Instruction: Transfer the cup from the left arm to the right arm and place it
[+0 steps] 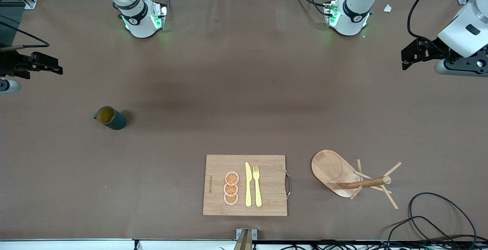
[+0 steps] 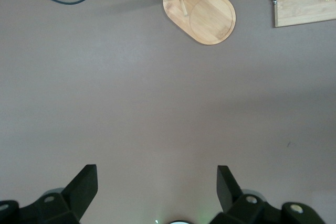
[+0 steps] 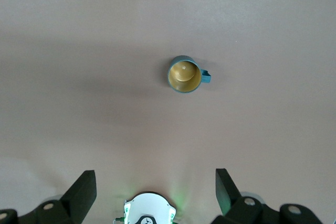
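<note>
My left gripper point(image 2: 156, 190) and right gripper point(image 3: 155, 190) hung spread, empty, at the table's ends; the cup point(image 1: 109, 117) stood unobstructed, upright, toward the right arm's edge.

Cutting board point(image 1: 267, 168) near front camera holds three orange slices point(image 1: 231, 188), a yellow knife point(image 1: 248, 185) and fork point(image 1: 257, 185). Wooden mug rack point(image 1: 343, 175) upright beside it; black cable point(image 1: 438, 219) nearby.
</note>
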Controlling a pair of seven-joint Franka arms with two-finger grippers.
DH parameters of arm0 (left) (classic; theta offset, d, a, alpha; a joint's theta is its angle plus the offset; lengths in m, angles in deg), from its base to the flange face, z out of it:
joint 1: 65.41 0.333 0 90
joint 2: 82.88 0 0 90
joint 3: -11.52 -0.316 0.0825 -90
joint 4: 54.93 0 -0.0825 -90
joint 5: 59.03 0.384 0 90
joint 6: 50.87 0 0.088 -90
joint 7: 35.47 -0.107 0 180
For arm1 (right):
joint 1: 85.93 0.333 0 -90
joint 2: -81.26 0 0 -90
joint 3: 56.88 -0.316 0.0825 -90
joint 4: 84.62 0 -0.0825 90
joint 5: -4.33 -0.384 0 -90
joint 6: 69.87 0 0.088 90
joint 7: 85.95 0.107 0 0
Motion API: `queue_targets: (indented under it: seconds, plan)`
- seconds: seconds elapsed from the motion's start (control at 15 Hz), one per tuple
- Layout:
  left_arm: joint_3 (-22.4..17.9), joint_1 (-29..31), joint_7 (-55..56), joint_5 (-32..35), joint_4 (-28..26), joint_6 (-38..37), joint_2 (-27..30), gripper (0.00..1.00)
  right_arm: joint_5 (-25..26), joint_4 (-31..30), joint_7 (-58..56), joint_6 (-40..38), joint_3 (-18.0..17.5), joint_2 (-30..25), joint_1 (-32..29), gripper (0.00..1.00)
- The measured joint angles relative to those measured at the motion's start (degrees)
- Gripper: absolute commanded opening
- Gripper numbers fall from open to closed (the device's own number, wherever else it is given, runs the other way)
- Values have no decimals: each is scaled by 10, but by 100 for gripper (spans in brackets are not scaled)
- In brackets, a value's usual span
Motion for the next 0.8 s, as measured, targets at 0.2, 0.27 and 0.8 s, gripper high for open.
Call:
queue_targets:
  seconds: [0.2, 0.27, 0.8]
  plan:
    - [0, 0, -1, 0, 0, -3, 0, 100, 0, 0, 0, 0, 1, 0, 0, 100]
    - [0, 0, -1, 0, 0, -3, 0, 100, 0, 1, 0, 1, 1, 0, 0, 100]
    - [-2, 2, 10, -14, 0, -4, 0, 100, 0, 3, 0, 2, 9, -13, -5, 100]
